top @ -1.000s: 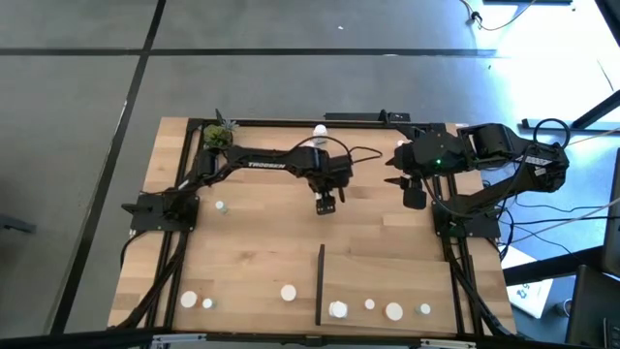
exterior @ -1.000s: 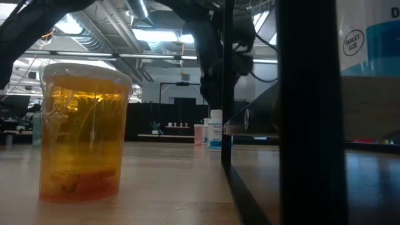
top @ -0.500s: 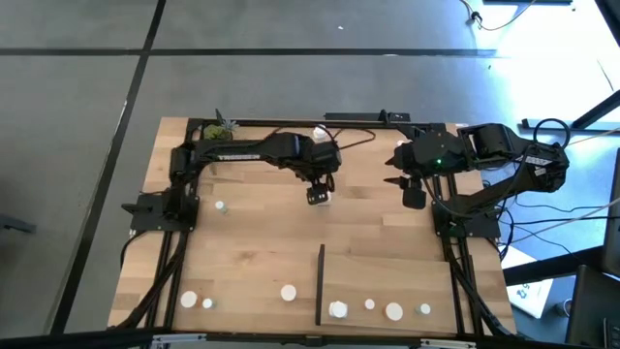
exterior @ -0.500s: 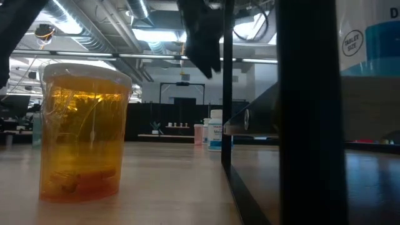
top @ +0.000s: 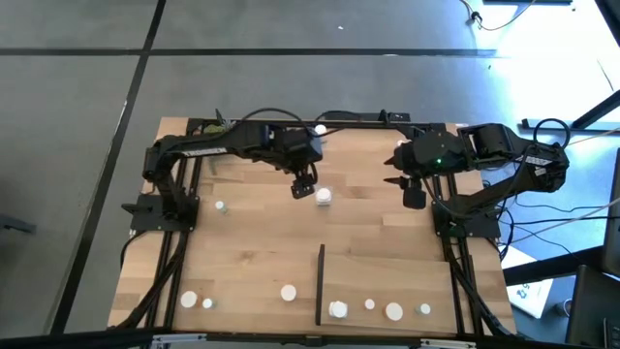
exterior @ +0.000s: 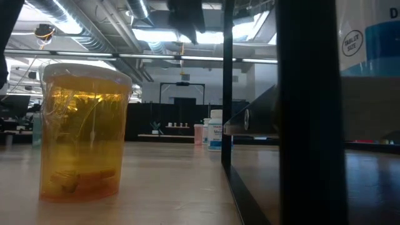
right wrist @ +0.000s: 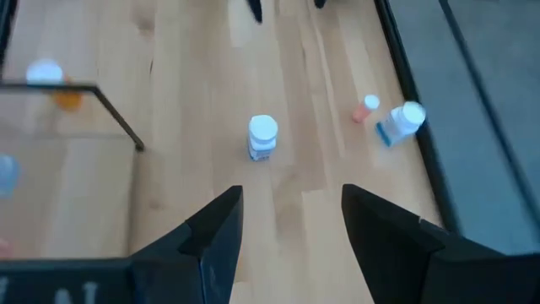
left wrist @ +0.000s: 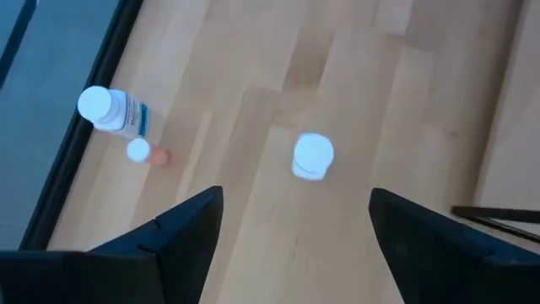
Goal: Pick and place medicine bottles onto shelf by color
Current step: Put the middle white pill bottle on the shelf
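A white bottle (top: 324, 197) stands upright on its base on the tabletop, mid-table; it also shows in the left wrist view (left wrist: 313, 156) and the right wrist view (right wrist: 262, 137). My left gripper (top: 303, 184) hovers open and empty just to its left, above the table. My right gripper (top: 414, 197) is open and empty at the right. A white blue-labelled bottle (left wrist: 114, 111) and a small pinkish one (left wrist: 143, 153) stand at the far edge. The shelf (top: 387, 281) with its black strip (top: 320, 286) lies front right, with several white bottles (top: 393, 311) on it.
Three white-topped bottles (top: 288, 292) stand near the front left edge, and one small bottle (top: 220, 206) stands at the left. A potted plant (top: 219, 128) is at the far left corner. An orange bottle (exterior: 84, 131) stands close to the low camera. Black frame rails run along the table's edges.
My left gripper has drawn back from mid-table toward the far left and risen. The white bottle it covered a second ago now stands uncovered and upright on the table. My right arm has kept still.
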Available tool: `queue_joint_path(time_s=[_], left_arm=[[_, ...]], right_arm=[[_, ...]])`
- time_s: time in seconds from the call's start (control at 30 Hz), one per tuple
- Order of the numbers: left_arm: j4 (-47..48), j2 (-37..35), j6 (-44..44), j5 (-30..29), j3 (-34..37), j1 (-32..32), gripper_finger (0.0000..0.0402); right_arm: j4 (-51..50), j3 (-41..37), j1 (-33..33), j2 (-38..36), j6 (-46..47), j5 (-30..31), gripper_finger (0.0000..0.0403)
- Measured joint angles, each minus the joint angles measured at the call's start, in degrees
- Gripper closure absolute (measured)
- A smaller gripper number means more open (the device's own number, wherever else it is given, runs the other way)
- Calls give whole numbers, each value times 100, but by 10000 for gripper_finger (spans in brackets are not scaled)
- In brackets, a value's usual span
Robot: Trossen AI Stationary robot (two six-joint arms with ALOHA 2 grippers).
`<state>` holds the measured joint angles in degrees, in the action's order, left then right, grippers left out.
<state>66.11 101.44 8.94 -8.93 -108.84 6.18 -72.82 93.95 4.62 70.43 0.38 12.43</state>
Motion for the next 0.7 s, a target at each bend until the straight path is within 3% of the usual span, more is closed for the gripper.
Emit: queue_joint_path(time_s=[0.1,0.47,0.7], left_arm=[[169,-178,119,-28,0,-81,109],[876,-724,962,-1068,0,-467,109],[931,-991,1256,-1271,-5,-604,109]], right_arm=[[195,0,0,7,-509,-6,199],[1001,0,4,18,-43,-50,199],[1665,-158,0,107,63,-45,199]])
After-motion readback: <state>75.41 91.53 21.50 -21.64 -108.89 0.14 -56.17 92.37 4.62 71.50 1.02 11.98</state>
